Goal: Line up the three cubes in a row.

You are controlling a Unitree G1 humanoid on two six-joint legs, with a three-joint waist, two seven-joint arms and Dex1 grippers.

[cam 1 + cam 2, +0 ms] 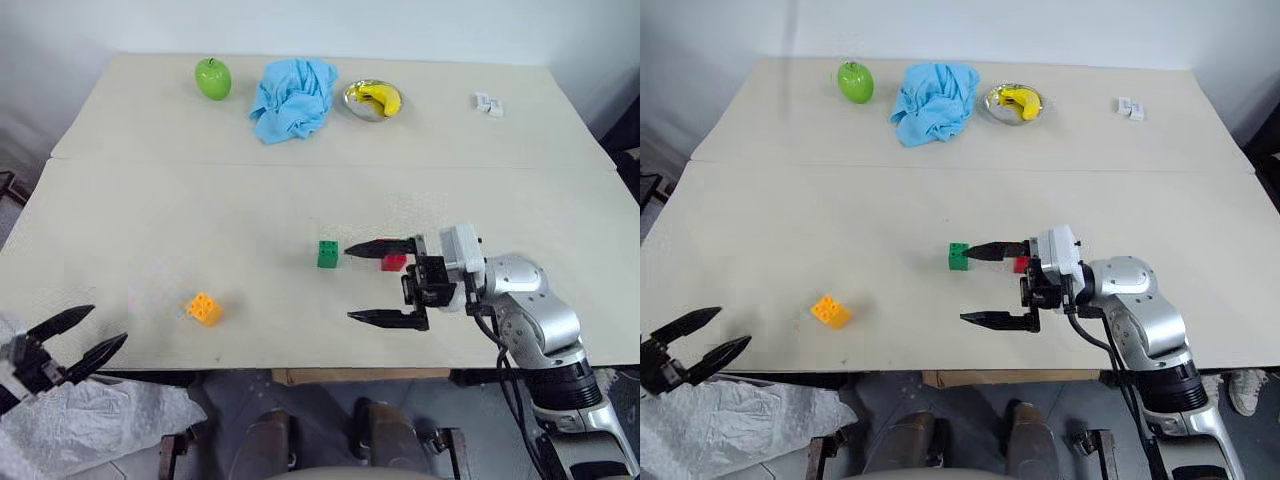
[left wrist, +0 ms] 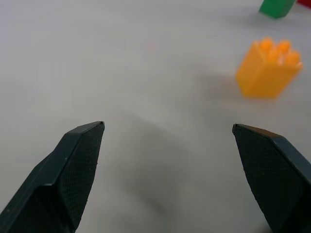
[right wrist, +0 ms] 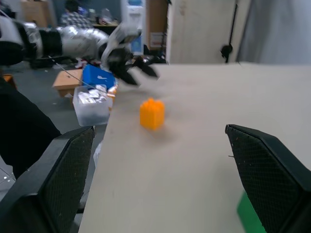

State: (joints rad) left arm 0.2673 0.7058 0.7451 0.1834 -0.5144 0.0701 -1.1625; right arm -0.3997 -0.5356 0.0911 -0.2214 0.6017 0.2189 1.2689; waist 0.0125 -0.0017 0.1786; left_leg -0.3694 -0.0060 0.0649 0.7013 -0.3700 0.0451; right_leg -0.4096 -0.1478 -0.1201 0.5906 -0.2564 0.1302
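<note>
A: Where are our two pincers, and how do they stand?

B: Our right gripper (image 1: 362,282) hovers over the table (image 1: 150,220) near the middle of its near edge, pointing across toward our left. Its two black fingers are spread wide with nothing between them. Our left gripper (image 1: 86,329) sits low over the table's near left corner, fingers also spread wide and empty.

A: And the three cubes?

B: The green cube (image 1: 328,254) stands just beyond the tip of the right gripper's farther finger, close to it; we cannot tell whether they touch. The red cube (image 1: 394,262) lies just beside the green one, toward the right edge, partly hidden behind that same finger. The orange-yellow cube (image 1: 204,308) sits well apart from those two, near the near edge and toward the left corner, tilted out of line with them. In the left wrist view it lies ahead of the open fingers.

A: What else is on the table?

B: Along the far edge, from left to right: a green apple (image 1: 212,78), a crumpled blue cloth (image 1: 293,97), a metal bowl (image 1: 354,103) holding a banana (image 1: 382,97), and two small white blocks (image 1: 489,103) near the far right corner.
</note>
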